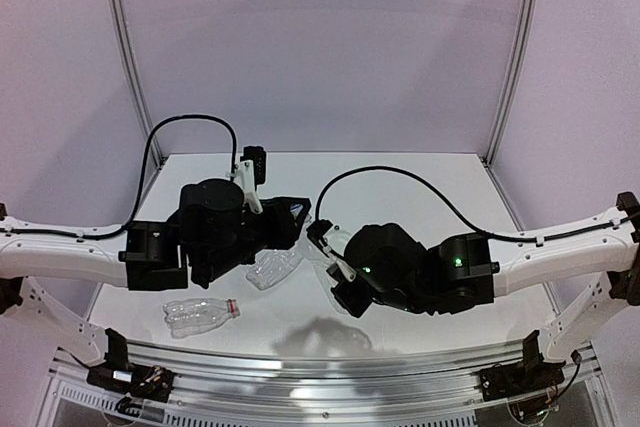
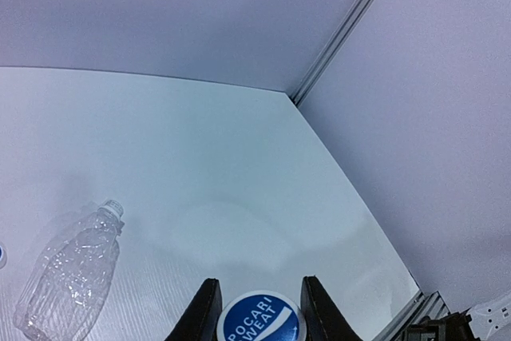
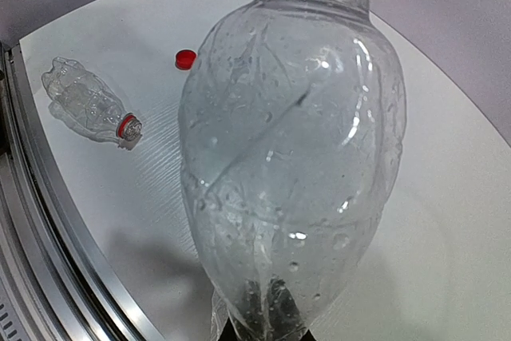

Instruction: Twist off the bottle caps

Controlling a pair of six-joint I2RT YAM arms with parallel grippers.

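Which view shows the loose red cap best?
The right wrist view: the red cap lies in plain sight on the table, left of the big bottle in the foreground. I cannot find it in the top external or left wrist views.

White table (image 1: 300, 172); aluminium rail (image 1: 330, 375) along near edge; lavender wall (image 1: 320, 47) behind, metal posts (image 1: 515, 47) at corners

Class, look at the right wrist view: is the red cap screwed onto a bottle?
No, the red cap lies loose on the table.
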